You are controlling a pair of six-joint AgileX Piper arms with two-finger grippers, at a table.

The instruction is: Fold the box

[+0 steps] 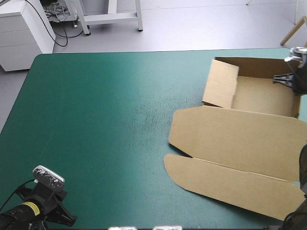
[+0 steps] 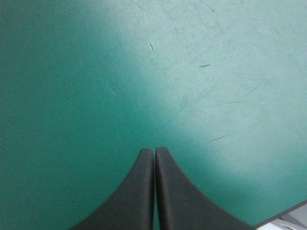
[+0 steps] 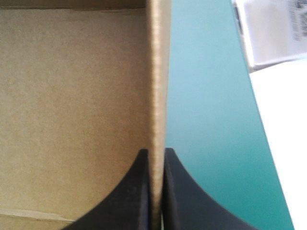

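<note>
Gripping the box [image 1: 240, 136] by its right wall [image 3: 158, 72], the right hand [image 3: 156, 153] is clamped on the board. The box sits far right on the surface [image 1: 96, 120]: walls raised, left wall [image 1: 220, 84] apparently untucked, lid [image 1: 240, 179] flat. The left hand [image 2: 154, 151] is closed, empty.

Grey floor [image 1: 201, 28] — white drawer cabinet [image 1: 24, 33] far left, white frame legs [image 1: 112, 17].
</note>
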